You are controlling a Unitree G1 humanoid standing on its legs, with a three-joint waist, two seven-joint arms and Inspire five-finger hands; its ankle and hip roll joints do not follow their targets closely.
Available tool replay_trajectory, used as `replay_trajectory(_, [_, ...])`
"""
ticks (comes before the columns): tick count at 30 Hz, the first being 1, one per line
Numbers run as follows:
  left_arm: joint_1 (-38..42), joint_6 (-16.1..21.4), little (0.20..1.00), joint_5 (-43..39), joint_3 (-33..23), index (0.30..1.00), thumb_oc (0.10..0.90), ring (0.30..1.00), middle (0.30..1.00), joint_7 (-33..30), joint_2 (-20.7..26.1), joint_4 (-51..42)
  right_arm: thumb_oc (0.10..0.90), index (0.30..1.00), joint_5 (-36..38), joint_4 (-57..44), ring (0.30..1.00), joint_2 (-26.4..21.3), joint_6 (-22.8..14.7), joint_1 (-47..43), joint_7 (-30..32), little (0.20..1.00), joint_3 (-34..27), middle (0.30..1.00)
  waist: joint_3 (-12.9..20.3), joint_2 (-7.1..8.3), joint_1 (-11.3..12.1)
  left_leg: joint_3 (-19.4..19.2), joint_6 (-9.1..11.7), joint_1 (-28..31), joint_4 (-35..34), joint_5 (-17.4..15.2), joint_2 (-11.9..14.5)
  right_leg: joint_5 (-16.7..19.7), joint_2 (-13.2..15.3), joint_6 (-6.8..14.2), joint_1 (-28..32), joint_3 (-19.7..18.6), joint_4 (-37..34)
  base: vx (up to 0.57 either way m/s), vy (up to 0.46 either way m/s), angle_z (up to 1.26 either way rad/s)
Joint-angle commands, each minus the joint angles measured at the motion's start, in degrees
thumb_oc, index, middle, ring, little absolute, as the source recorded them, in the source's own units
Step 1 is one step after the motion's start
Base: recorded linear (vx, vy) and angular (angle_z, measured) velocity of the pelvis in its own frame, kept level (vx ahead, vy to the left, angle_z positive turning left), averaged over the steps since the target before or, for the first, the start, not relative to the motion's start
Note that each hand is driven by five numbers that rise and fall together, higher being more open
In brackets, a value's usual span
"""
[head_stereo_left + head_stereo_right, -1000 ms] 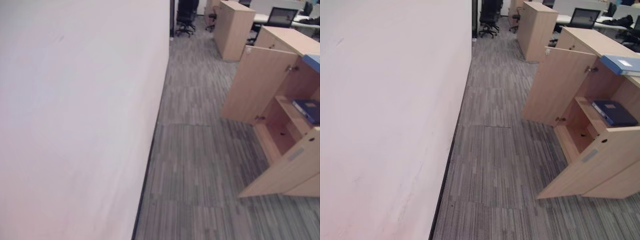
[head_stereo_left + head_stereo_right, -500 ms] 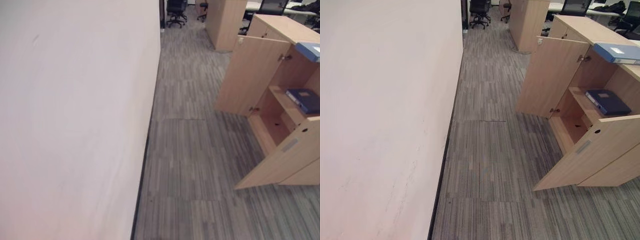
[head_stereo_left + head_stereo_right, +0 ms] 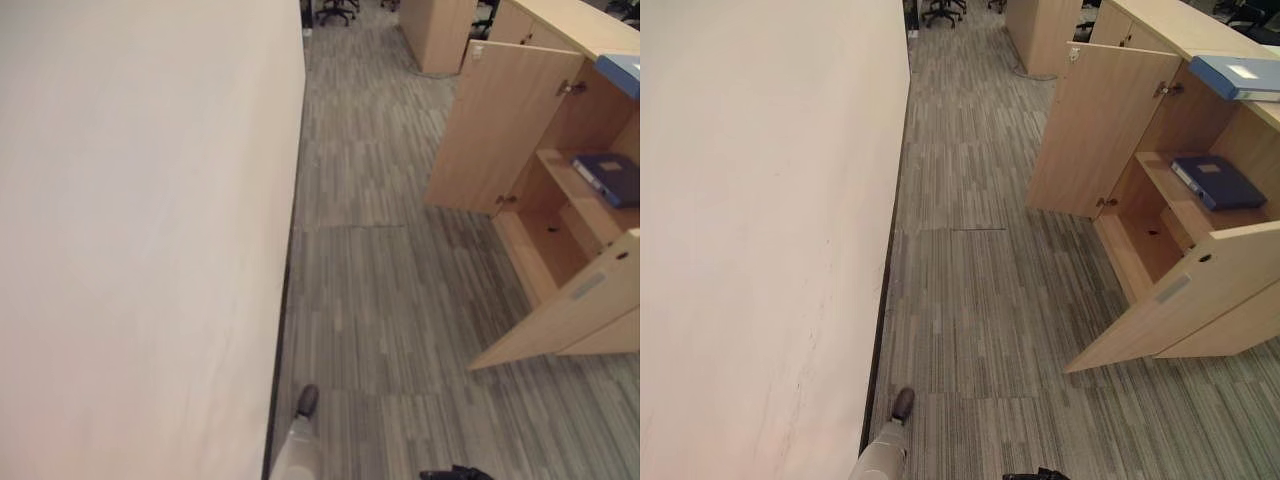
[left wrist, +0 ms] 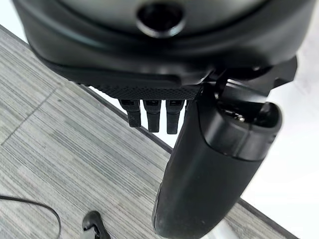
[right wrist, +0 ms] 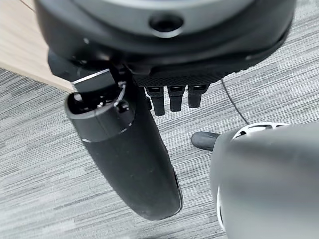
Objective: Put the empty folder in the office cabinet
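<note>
The wooden office cabinet (image 3: 1160, 225) stands at the right with both doors swung open. A dark blue folder (image 3: 1215, 180) lies flat on its inner shelf. On the cabinet's top rests a light blue folder (image 3: 1238, 77) with a white label. My left hand (image 4: 209, 169) hangs over the carpet close to the wall's base, fingers straight, holding nothing. My right hand (image 5: 124, 154) hangs the same way over the carpet, open and empty, with a wooden panel behind it.
A long white wall (image 3: 140, 220) runs down the left. The grey striped carpet aisle (image 3: 980, 280) lies between the wall and the cabinet. The cabinet's near door (image 3: 1180, 300) and far door (image 3: 1095, 130) jut into the aisle. More cabinets (image 3: 440, 30) and office chairs (image 3: 940, 10) stand farther back.
The whole picture has shifted, so the camera has moved and now looks lower down the aisle. The cabinet and both folders lie as before.
</note>
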State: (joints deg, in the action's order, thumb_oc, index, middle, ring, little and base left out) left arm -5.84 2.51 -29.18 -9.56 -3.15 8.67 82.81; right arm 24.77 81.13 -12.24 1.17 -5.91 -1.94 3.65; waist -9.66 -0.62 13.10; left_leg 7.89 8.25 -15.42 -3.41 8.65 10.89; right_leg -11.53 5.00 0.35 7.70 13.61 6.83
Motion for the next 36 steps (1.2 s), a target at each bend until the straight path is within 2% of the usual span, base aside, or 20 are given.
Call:
replay_trajectory(1, [-2.7, 2.0, 0.9, -1.6, -1.9, 0.9, 0.8, 0.9, 0.9, -0.8, 0.5, 0.4, 0.8, 0.9, -2.4, -0.1, 0.9, -1.2, -0.9, 0.1, -1.1, 0.9, -0.2, 0.9, 3.6, 0.46, 2.2, 1.4, -0.1, 1.6, -1.6, 1.6, -0.1, 0.6, 5.7, 5.6, 6.7, 2.7, -3.5, 0.21, 0.267, -0.41])
replay_trajectory(3, [-3.3, 2.1, 0.9, -0.6, -2.5, 0.9, 0.8, 0.9, 0.9, -0.5, 0.6, 0.7, 0.8, 0.9, -3.6, 0.5, 0.9, -0.7, -0.7, 1.1, -1.6, 0.9, -0.7, 0.9, 5.6, 0.53, 2.9, 1.1, -0.5, 3.5, -1.6, 1.3, -2.5, 3.6, 8.8, 7.9, 6.7, 3.6, -4.3, 0.37, 0.51, -0.48])
replay_trajectory(4, [-3.9, 1.8, 0.9, 0.5, -2.8, 0.9, 0.8, 0.9, 0.9, 0.0, 1.0, 1.0, 0.8, 0.9, -3.8, 1.0, 0.9, -0.4, -0.3, 1.8, -2.1, 0.9, -1.2, 0.9, 6.9, 1.41, 3.6, 0.2, -1.4, 5.5, -1.6, 0.3, -5.1, 6.7, 12.5, 10.3, 6.6, 3.7, -4.6, 0.32, 0.454, -0.41])
replay_trajectory(5, [-3.9, 1.8, 0.9, 0.5, -2.8, 0.9, 0.8, 0.9, 0.9, 0.0, 1.0, 1.0, 0.8, 0.9, -3.8, 1.0, 0.9, -0.3, -0.3, 1.8, -2.1, 0.9, -1.2, 0.9, 6.9, 1.54, 3.7, 0.1, -1.5, 5.5, -1.6, 0.3, -5.3, 6.7, 12.7, 10.4, 6.6, 3.6, -4.6, 0.29, 0.443, -0.27])
replay_trajectory(7, [-4.8, 1.5, 0.9, 1.5, -3.2, 0.9, 0.8, 0.9, 0.9, 0.5, 1.3, 1.6, 0.8, 0.9, -4.5, 1.1, 0.9, 0.0, 0.1, 2.7, -2.4, 0.9, -1.7, 0.9, 7.7, 2.71, 4.6, -0.9, -3.8, 6.6, -1.6, -1.4, -9.6, 13.5, 18.7, 13.3, 5.7, 4.7, -2.7, 0.24, 0.521, -0.03])
replay_trajectory(8, [-5.0, 1.2, 0.9, 1.8, -3.2, 0.9, 0.8, 0.9, 0.9, 0.6, 1.6, 1.6, 0.8, 0.9, -4.4, 0.6, 0.9, -0.2, 0.3, 2.6, -2.4, 0.9, -1.8, 0.9, 7.3, 3.02, 5.1, -1.2, -6.5, 8.1, -1.6, -2.5, -13.3, 21.1, 24.2, 13.4, 3.0, 4.9, 2.4, 0.21, 0.527, -0.15])
replay_trajectory(9, [-5.0, 1.2, 0.9, 1.8, -3.2, 0.9, 0.8, 0.9, 0.9, 0.6, 1.6, 1.6, 0.8, 0.9, -4.4, 0.6, 0.9, -0.2, 0.3, 2.6, -2.4, 0.9, -1.8, 0.9, 7.2, 3.24, 5.2, -1.4, -6.7, 8.1, -1.6, -2.5, -13.5, 21.1, 24.6, 13.6, 2.8, 4.7, 2.6, 0.21, 0.543, -0.28])
replay_trajectory(11, [-5.3, 0.6, 0.9, 2.2, -3.0, 0.9, 0.8, 0.9, 0.9, 0.8, 1.8, 1.9, 0.8, 0.9, -4.0, -0.4, 0.9, -0.3, 0.4, 2.8, -2.5, 0.9, -1.6, 0.9, 6.7, 3.0, 5.1, -1.4, -9.7, 10.3, -1.6, -4.0, -17.7, 30.6, 31.0, 12.3, 0.9, 5.6, 9.7, 0.22, 0.483, -0.02])
replay_trajectory(13, [-6.3, 0.0, 0.9, 3.4, -2.4, 0.9, 0.8, 0.9, 0.9, 1.3, 2.8, 1.8, 0.8, 0.9, -2.9, -2.0, 0.9, 0.4, -0.1, 3.1, -2.3, 0.9, -0.7, 0.9, 5.2, 2.52, 4.1, -1.5, -11.8, 15.2, -1.6, -7.1, -20.6, 33.6, 34.3, 12.3, -1.3, 6.1, 20.1, 0.35, 0.545, 0.25])
replay_trajectory(15, [-6.4, -0.1, 0.9, 3.6, -2.3, 0.9, 0.8, 0.9, 0.9, 1.4, 3.1, 1.7, 0.8, 0.9, -2.7, -2.3, 0.9, 0.7, -0.2, 3.0, -2.3, 0.9, -0.3, 0.9, 4.7, 2.82, 4.1, -2.0, -12.1, 16.1, -1.6, -7.6, -20.9, 33.8, 34.0, 12.6, -2.0, 6.9, 21.7, 0.22, 0.246, 0.44])
replay_trajectory(16, [-6.3, -0.2, 0.9, 3.6, -1.8, 0.9, 0.8, 0.9, 0.9, 1.3, 3.2, 1.1, 0.8, 0.9, -2.5, -3.3, 0.9, 1.0, -0.5, 2.4, -2.5, 0.9, 0.8, 0.9, 3.1, 2.01, 3.5, -1.8, -13.0, 17.7, -1.6, -7.3, -20.4, 25.9, 28.6, 10.8, -7.4, 8.6, 24.9, 0.13, 0.09, 0.45])
replay_trajectory(17, [-6.3, -0.2, 0.9, 3.6, -1.9, 0.9, 0.8, 0.9, 0.9, 1.3, 3.1, 1.1, 0.8, 0.9, -2.5, -3.3, 0.9, 1.0, -0.5, 2.4, -2.5, 0.9, 0.9, 0.9, 3.1, 1.92, 3.6, -2.0, -12.7, 17.6, -1.6, -7.4, -20.0, 25.2, 28.4, 10.4, -7.8, 8.5, 25.4, 0.18, 0.101, 0.23])
replay_trajectory(20, [-6.8, -0.2, 0.9, 3.8, -0.2, 0.9, 0.8, 0.9, 0.9, 1.5, 2.8, 0.2, 0.8, 0.9, -1.2, -4.0, 0.9, 0.8, -0.6, 0.0, -2.4, 0.9, 2.1, 0.9, -0.4, -0.01, 1.0, 0.9, -12.8, 21.8, -1.6, -7.0, -20.3, 19.9, 14.2, 9.2, -18.9, 8.4, 20.9, 0.15, -0.012, -0.05])
replay_trajectory(21, [-6.5, -0.1, 0.9, 4.4, 0.5, 0.9, 0.8, 0.9, 0.9, 2.1, 2.4, -0.6, 0.8, 0.9, 0.9, -4.0, 0.9, 0.9, -0.9, -1.6, -1.8, 0.9, 2.7, 0.9, -2.7, 0.59, -0.2, 3.3, -12.8, 24.5, -1.6, -8.1, -21.2, 23.9, 6.2, 9.9, -22.5, 8.8, 10.0, 0.19, -0.114, 0.18])
replay_trajectory(22, [-6.5, -0.1, 0.9, 4.4, 0.5, 0.9, 0.8, 0.9, 0.9, 2.1, 2.5, -0.5, 0.8, 0.9, 0.9, -3.9, 0.9, 0.9, -0.9, -1.7, -1.8, 0.9, 2.7, 0.9, -2.7, 0.47, -0.2, 3.3, -12.7, 24.5, -1.6, -8.2, -21.0, 24.2, 5.9, 9.9, -22.2, 9.0, 9.5, 0.17, -0.122, 0.4])
replay_trajectory(24, [-5.8, 0.0, 0.9, 4.5, -0.1, 0.9, 0.8, 0.9, 0.9, 2.5, 2.8, -0.2, 0.8, 0.9, 2.3, -3.9, 0.9, 0.9, -1.3, -1.8, -1.4, 0.9, 2.0, 0.9, -3.0, 2.36, -1.3, 6.1, -12.7, 24.9, -1.6, -8.8, -22.5, 28.4, 3.3, 10.2, -23.5, 8.0, 0.6, 0.21, -0.078, 1.2])
replay_trajectory(26, [-5.6, -0.1, 0.9, 4.7, -0.3, 0.9, 0.8, 0.9, 0.9, 2.5, 2.8, -0.1, 0.8, 0.9, 2.4, -3.8, 0.9, 1.0, -1.4, -1.8, -1.3, 0.9, 1.9, 0.9, -2.8, 2.58, -1.2, 6.5, -12.4, 25.3, -1.6, -9.4, -22.4, 27.8, 3.4, 9.8, -21.9, 8.8, -1.5, 0.25, -0.105, 1.23])
replay_trajectory(29, [-6.0, 0.2, 0.9, 5.1, -0.6, 0.9, 0.8, 0.9, 0.9, 2.5, 2.2, 0.5, 0.8, 0.9, 2.0, -2.9, 0.9, 0.9, -1.5, -0.9, -1.3, 0.9, 1.9, 0.9, 0.2, 2.72, -0.5, 6.9, -11.3, 25.9, -1.6, -12.7, -20.9, 22.6, 3.0, 6.8, -16.8, 11.3, -6.0, 0.34, -0.123, -0.04])
replay_trajectory(34, [-4.0, 0.2, 0.9, 4.6, 0.4, 0.9, 0.8, 0.9, 0.9, 1.6, 2.2, 0.4, 0.8, 0.9, 1.0, -2.1, 0.9, -1.2, -1.2, 0.2, -0.8, 0.9, 0.1, 0.9, 2.5, 0.22, -2.1, 9.1, -9.4, 28.9, 0.0, -16.9, -15.2, 13.6, 2.2, 4.1, -15.5, 12.0, 0.3, 0.44, -0.171, -0.02])
replay_trajectory(36, [-3.5, 0.3, 0.9, 4.6, 1.0, 0.9, 0.8, 0.9, 0.9, 1.5, 2.3, 0.1, 0.8, 0.9, 1.1, -2.0, 0.9, -1.8, -1.2, 0.5, -0.6, 0.9, -0.3, 0.9, 2.4, 0.08, -2.6, 9.3, -9.1, 28.7, 1.3, -17.7, -14.8, 12.6, 2.2, 3.8, -15.2, 12.2, 1.2, 0.31, -0.156, 0.24])
